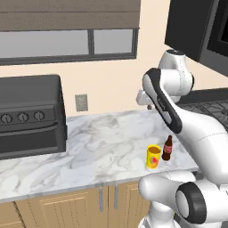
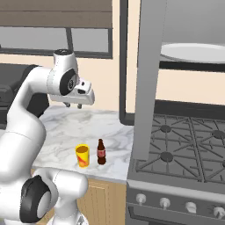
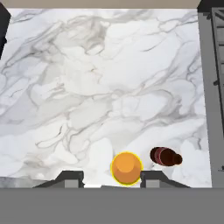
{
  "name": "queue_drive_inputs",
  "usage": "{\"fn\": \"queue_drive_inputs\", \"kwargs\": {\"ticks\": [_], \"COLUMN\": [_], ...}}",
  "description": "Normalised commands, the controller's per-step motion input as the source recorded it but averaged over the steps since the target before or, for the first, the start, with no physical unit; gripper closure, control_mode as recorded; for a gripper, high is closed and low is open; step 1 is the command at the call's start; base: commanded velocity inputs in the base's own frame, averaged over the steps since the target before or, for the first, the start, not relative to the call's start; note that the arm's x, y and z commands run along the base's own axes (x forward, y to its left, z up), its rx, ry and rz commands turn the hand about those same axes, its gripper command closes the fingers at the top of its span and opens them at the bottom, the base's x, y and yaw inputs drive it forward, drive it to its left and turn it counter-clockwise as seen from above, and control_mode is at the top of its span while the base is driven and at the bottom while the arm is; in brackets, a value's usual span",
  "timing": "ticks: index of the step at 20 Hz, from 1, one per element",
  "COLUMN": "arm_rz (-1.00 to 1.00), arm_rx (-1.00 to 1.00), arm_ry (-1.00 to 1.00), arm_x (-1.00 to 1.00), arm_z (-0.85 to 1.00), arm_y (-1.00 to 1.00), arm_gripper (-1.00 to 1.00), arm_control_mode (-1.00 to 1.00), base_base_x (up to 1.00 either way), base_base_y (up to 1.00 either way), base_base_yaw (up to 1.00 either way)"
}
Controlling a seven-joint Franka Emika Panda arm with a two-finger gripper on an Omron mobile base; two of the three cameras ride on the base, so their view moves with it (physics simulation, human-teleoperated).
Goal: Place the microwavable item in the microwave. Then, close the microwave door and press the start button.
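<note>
1. I see the yellow cup (image 2: 82, 155) upright near the front edge of the marble counter (image 1: 89, 147), the cola bottle (image 2: 101, 152) just beside it on the stove side.
2. My gripper (image 2: 73, 105) hangs high above, well apart, jaws parted and empty.
3. From the hand camera, the cup (image 3: 126, 168) sits toward the right fingertip (image 3: 151, 176), so I judge a straight descent needs a sideways shift.

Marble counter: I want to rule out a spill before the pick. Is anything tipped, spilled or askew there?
Nothing stands out. The yellow cup and the cola bottle both stand upright, close together but apart, near the front edge of the marble counter. No spill shows. The gripper hangs open, well above them.
</note>
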Motion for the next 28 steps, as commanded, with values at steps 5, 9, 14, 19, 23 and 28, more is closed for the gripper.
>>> {"fn": "queue_drive_inputs", "kwargs": {"ticks": [5, 9, 14, 19, 23, 28], "arm_rz": [0.00, 0.00, 0.00, 0.00, 0.00, 0.03], "arm_rx": [0.00, -0.06, -0.06, 0.00, 0.00, 0.00], "arm_ry": [0.00, 0.02, 0.02, 0.09, 0.18, 0.24], "arm_x": [-0.20, -0.07, 0.00, 0.00, 0.00, 0.04], "arm_z": [-0.08, -0.73, -1.00, -0.83, -0.53, -0.52], "arm_y": [0.03, 0.41, 0.33, -0.05, -0.11, 0.00], "arm_gripper": [-1.00, -1.00, -1.00, -1.00, -1.00, -1.00], "arm_control_mode": [-1.00, -1.00, -1.00, -1.00, -1.00, -1.00], "base_base_x": [0.00, 0.00, 0.00, 0.00, 0.00, 0.00], "base_base_y": [0.00, 0.00, 0.00, 0.00, 0.00, 0.00], "base_base_yaw": [0.00, 0.00, 0.00, 0.00, 0.00, 0.00]}}
